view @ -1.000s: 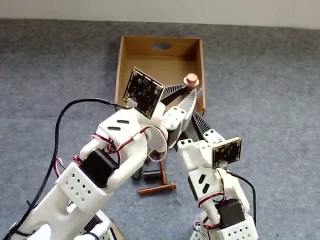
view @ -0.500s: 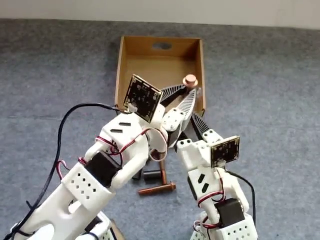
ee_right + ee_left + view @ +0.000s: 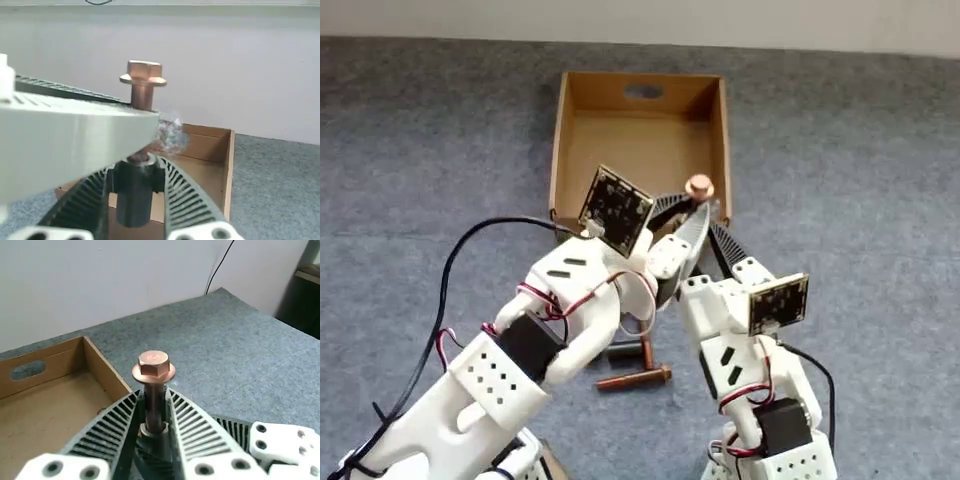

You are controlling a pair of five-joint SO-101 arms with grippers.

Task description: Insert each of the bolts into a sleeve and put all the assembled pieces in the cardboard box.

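Left gripper (image 3: 153, 393): jaws clamped on the shank of a copper bolt (image 3: 153, 371), which is held upright with its hexagonal head uppermost and clear of the fingers. Right gripper (image 3: 134, 172): jaws closed on a black sleeve (image 3: 131, 200), which is held upright directly under the bolt. The lower end of the shank is met by the mouth of the sleeve, but how far it is seated cannot be told. The two pairs of ribbed fingers are crossed closely, the left above the right, and whether they touch cannot be told. In the high view the bolt head is seen over the near wall of the cardboard box (image 3: 558, 150), close to the corner on the right arm's side; the bolt and sleeve are held above the box and not set down in it. On the grey table (image 3: 850, 150), between the two arm bases, a second bolt (image 3: 633, 378) is seen lying on its side. Just beyond it lies a loose sleeve (image 3: 623, 352), with a short copper shank (image 3: 646, 350) beside it, partly hidden by the left arm.
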